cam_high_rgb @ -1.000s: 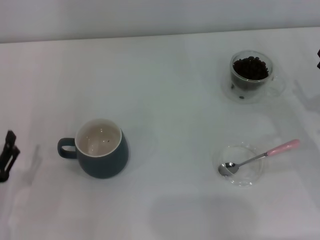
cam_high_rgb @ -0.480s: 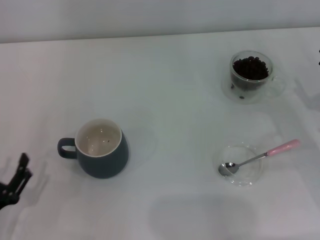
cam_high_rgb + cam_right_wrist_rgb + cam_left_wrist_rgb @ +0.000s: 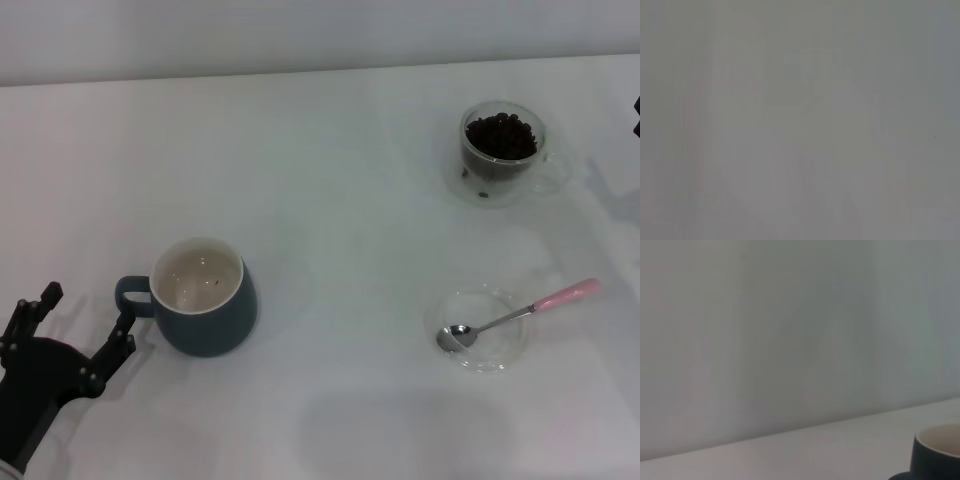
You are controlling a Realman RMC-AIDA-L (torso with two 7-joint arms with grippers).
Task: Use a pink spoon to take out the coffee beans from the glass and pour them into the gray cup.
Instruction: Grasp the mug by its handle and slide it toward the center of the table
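Note:
The gray cup [image 3: 203, 296] stands at the left of the white table, its handle pointing left; its rim also shows in the left wrist view [image 3: 937, 452]. My left gripper [image 3: 82, 325] is open at the near left, one finger close beside the cup's handle. The glass [image 3: 503, 152] with coffee beans [image 3: 500, 136] stands at the far right. The pink spoon [image 3: 520, 314] lies with its bowl in a shallow clear dish [image 3: 480, 330] at the near right. My right gripper shows only as a dark sliver at the right edge [image 3: 637, 115].
The white table [image 3: 340, 200] ends at a pale wall along the back. The right wrist view shows only a blank grey surface.
My left gripper has moved from the left edge toward the gray cup's handle and now shows spread fingers. The cup, glass, spoon and dish have not moved.

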